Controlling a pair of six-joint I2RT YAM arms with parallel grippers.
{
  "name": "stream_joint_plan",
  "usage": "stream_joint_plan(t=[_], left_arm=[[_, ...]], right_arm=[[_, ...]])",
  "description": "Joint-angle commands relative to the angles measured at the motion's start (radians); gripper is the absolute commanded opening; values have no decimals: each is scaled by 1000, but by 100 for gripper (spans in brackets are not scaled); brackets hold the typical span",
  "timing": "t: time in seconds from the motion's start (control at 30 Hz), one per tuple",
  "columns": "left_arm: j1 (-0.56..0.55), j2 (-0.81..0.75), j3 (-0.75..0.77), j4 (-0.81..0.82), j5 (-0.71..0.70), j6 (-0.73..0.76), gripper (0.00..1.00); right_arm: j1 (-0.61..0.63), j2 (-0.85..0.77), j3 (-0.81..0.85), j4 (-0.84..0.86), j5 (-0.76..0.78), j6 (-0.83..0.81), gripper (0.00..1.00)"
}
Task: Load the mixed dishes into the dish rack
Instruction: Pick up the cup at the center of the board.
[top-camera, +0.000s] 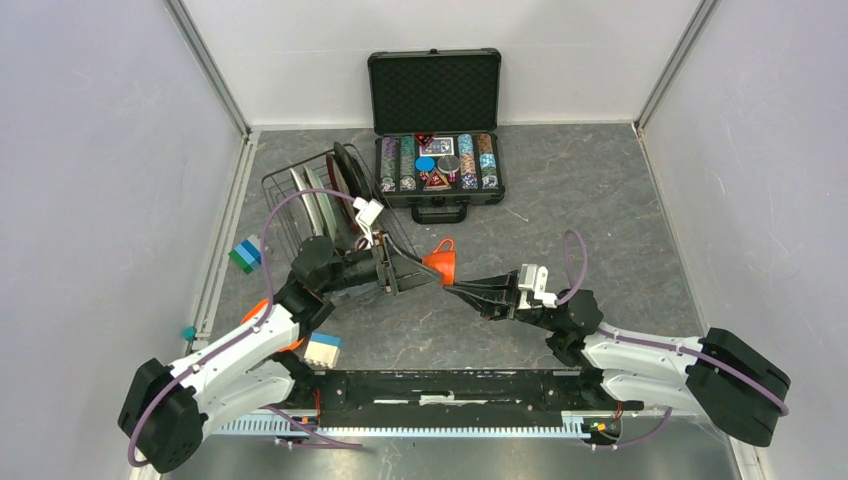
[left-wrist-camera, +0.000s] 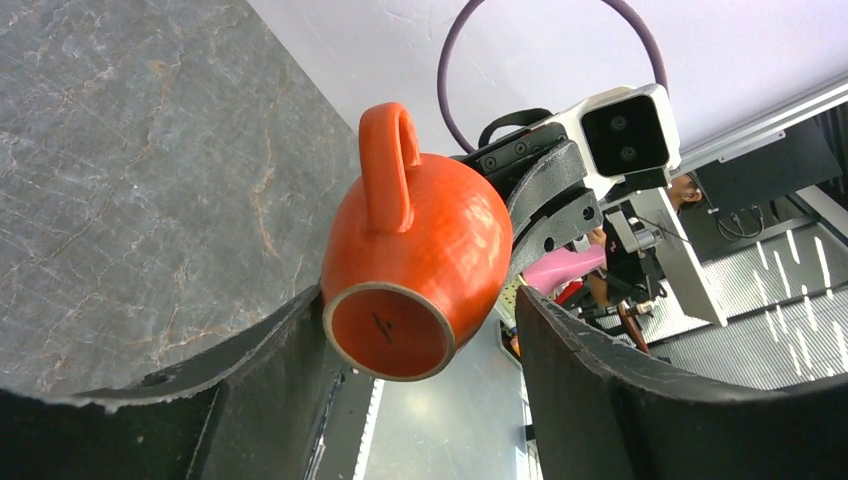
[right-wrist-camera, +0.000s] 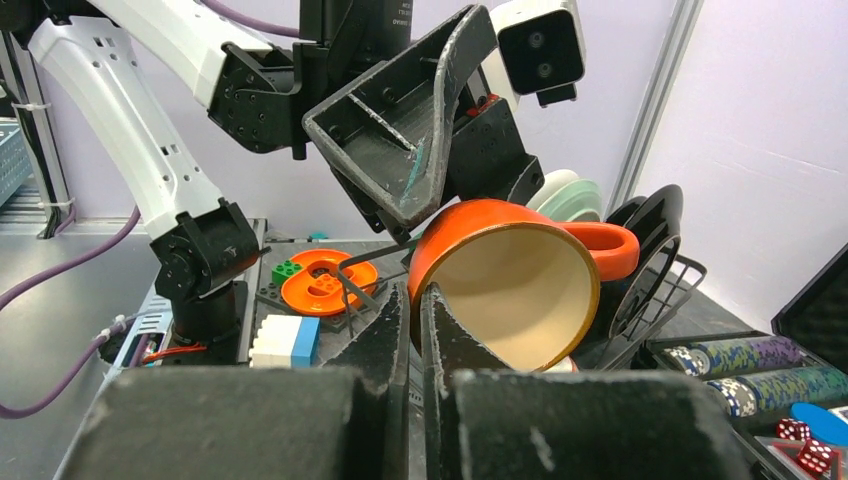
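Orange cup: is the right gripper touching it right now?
Touching. The right wrist view shows the right gripper pinched shut on the rim of the orange cup, with no gap.

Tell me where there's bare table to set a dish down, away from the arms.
Widest bare patch: the right side of the table, between the poker chip case and the right wall. A smaller strip lies between the orange cup and the arm bases. The left is crowded: dish rack, toy blocks, left arm.

One orange cup (top-camera: 441, 262); one dish rack (top-camera: 281, 218); one chip case (top-camera: 435, 92).
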Motion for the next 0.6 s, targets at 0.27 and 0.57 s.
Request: stream_joint_plan(t=[0.27, 0.57], left_arm=[[-12, -52, -25, 70, -89, -30, 82], [-12, -46, -19, 68, -101, -36, 71]], right_arm=[[6, 4, -1, 128, 17, 24, 0], [6, 3, 2, 133, 8, 42, 0]])
